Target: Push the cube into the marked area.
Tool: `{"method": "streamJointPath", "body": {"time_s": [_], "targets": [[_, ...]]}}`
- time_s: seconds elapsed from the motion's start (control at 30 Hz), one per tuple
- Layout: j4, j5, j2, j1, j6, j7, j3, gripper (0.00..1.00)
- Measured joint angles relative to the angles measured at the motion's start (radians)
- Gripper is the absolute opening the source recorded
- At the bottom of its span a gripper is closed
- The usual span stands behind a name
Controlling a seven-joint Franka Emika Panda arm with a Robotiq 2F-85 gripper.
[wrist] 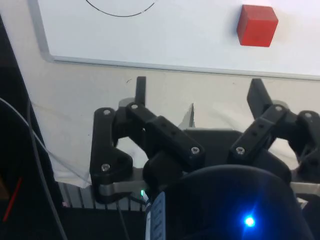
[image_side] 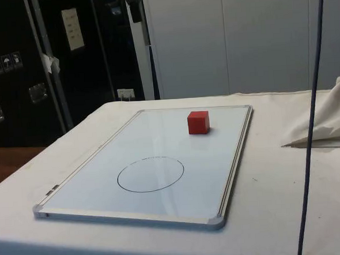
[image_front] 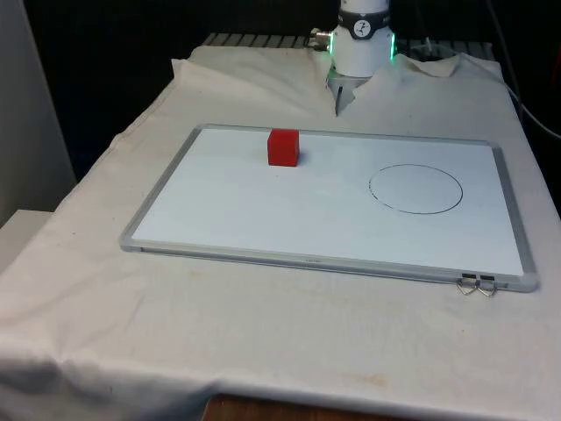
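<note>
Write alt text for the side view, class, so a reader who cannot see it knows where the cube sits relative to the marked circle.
A red cube sits on a whiteboard lying flat on a cloth-covered table, towards the board's far end and well outside the drawn black circle nearer the camera. Nothing touches the cube.

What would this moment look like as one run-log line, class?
claw: open, over cloth beyond whiteboard | red cube: on whiteboard, outside drawn circle, untouched | push: not yet begun
</note>
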Motion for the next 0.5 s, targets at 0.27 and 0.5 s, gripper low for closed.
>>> {"method": "streamJointPath", "body": {"time_s": [0.27,0.5], "targets": [[0.0,0.0,0.0,0.0,0.0,0.0,0.0,0.58],[0.0,0.0,0.0,0.0,0.0,0.0,0.0,0.23]]}}
